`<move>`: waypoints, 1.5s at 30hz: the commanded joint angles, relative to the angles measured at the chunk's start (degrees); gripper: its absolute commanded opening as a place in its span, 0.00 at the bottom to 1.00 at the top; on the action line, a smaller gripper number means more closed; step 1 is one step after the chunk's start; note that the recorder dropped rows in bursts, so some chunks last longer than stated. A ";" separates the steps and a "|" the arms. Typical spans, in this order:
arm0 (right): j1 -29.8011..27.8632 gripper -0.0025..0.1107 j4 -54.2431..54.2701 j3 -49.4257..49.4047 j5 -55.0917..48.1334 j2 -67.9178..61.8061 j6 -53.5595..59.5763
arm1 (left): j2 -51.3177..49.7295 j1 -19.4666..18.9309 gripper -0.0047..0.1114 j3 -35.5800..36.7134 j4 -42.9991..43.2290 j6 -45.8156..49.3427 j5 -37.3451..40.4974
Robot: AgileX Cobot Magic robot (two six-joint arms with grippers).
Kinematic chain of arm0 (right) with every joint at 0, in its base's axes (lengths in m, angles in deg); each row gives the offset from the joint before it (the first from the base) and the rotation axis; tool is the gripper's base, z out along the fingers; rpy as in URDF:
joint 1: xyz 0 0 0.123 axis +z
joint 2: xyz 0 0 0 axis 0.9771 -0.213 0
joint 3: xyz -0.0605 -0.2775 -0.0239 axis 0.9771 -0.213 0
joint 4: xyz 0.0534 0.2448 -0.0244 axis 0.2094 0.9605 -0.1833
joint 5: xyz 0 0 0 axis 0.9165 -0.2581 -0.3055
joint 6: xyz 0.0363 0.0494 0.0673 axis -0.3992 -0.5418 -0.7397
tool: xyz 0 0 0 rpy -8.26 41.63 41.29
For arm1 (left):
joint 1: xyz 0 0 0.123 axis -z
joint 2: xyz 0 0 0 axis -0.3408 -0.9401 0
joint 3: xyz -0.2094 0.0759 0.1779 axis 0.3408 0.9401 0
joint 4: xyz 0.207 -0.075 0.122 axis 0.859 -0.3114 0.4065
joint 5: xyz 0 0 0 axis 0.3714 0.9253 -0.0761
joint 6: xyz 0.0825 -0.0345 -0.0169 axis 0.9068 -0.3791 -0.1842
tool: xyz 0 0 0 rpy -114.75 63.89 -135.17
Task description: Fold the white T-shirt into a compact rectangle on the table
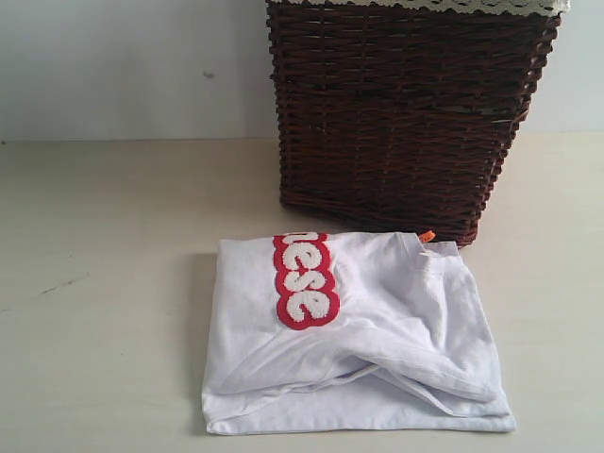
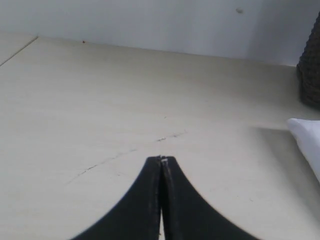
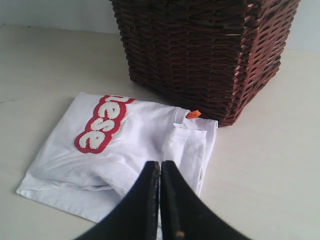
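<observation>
The white T-shirt [image 1: 359, 340] is seen lying folded into a rough rectangle on the table [image 1: 104, 283], set on the side away from the far edge where the tabletop meets the wall [image 1: 123, 66]. It is laid flat, with loose creases and an overlapping fold gathered along its nearer side. A band of fuzzy white lettering outlined in red [image 1: 304, 280] is shown running down its upper face, and a small orange neck tag [image 1: 427, 236] is found at its far corner. That corner is placed just beside the foot of a dark brown wicker basket [image 1: 406, 113]; whether they touch cannot be told. The basket is stood towards the table's far edge, and a strip of pale lace liner [image 1: 425, 6] is visible at its rim. The left gripper [image 2: 161, 159] is seen with its black jaws pressed together and nothing between them, held over bare tabletop marked by faint dark scuffs [image 2: 170, 136], well apart from the shirt. The right gripper [image 3: 160, 165] is likewise closed tight on nothing, held at the shirt's nearer side; it is not touching the cloth.
</observation>
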 commanded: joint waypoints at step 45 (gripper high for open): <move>-27.81 0.04 -1.39 -29.14 21.28 21.52 5.00 | 0.31 0.27 0.04 0.10 -0.08 -0.40 -0.39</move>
